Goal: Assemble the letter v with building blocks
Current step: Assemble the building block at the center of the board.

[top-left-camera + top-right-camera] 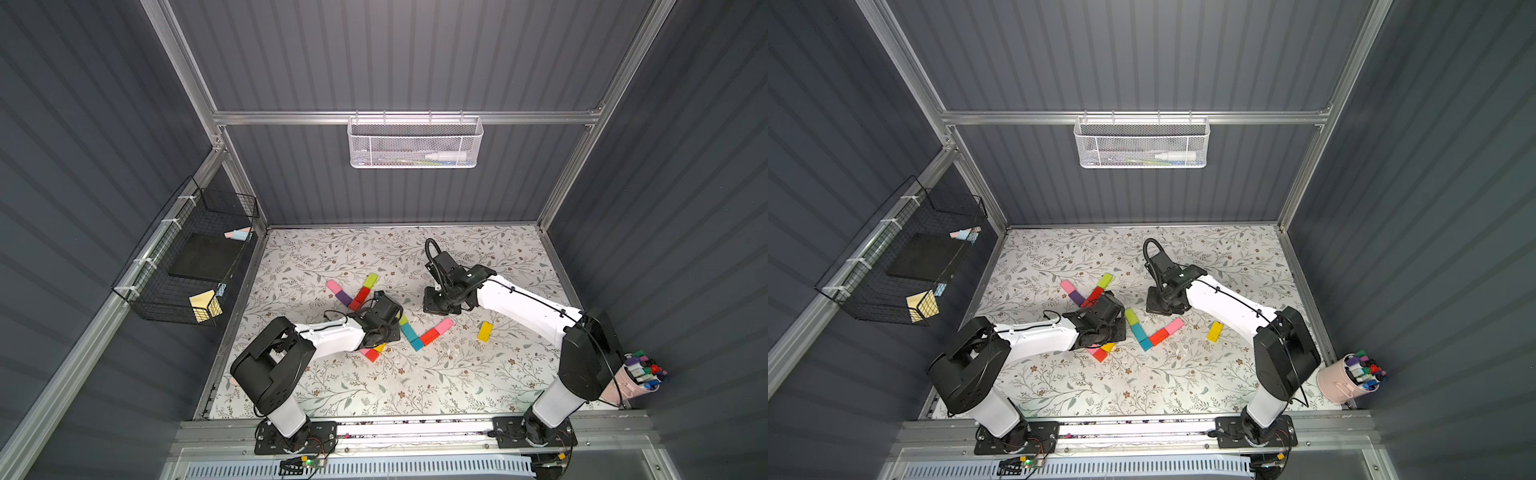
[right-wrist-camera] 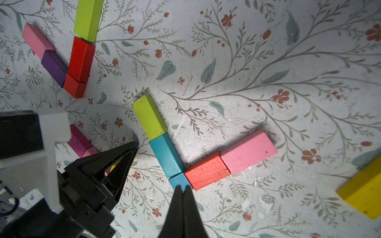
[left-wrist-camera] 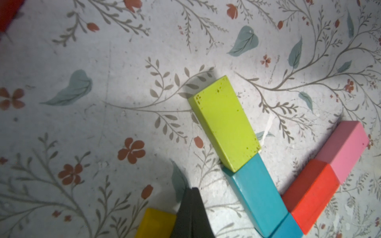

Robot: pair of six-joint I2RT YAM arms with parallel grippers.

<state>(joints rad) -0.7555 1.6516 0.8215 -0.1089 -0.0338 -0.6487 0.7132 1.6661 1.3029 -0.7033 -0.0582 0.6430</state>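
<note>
Two V shapes of building blocks (image 1: pixel 409 332) lie on the floral table (image 1: pixel 457 386). The nearer V sits at mid-table. A lime block (image 2: pixel 149 117) and a teal block (image 2: pixel 166 156), end to end, make its left stroke. A red block (image 2: pixel 207 170) and a pink block (image 2: pixel 248 151) make its right stroke. A small blue square (image 2: pixel 179 181) closes the point, on the side nearest the robot.

The second V (image 1: pixel 353 293) lies farther back and to the left, with pink and purple on one stroke and red and lime on the other. A lone yellow block (image 1: pixel 485 331) lies to the right of the nearer V, apart from it. A few more blocks lie partly hidden beneath the left arm (image 1: pixel 328 334).

The left end effector (image 3: pixel 191 189) is closed and holds nothing. Its tips are just left of the teal block and beside a second yellow block (image 3: pixel 156 223). The right end effector (image 2: pixel 182 187) is also closed and empty. In the right wrist view its tips show right at the small blue square, but whether they touch it cannot be told.
</note>
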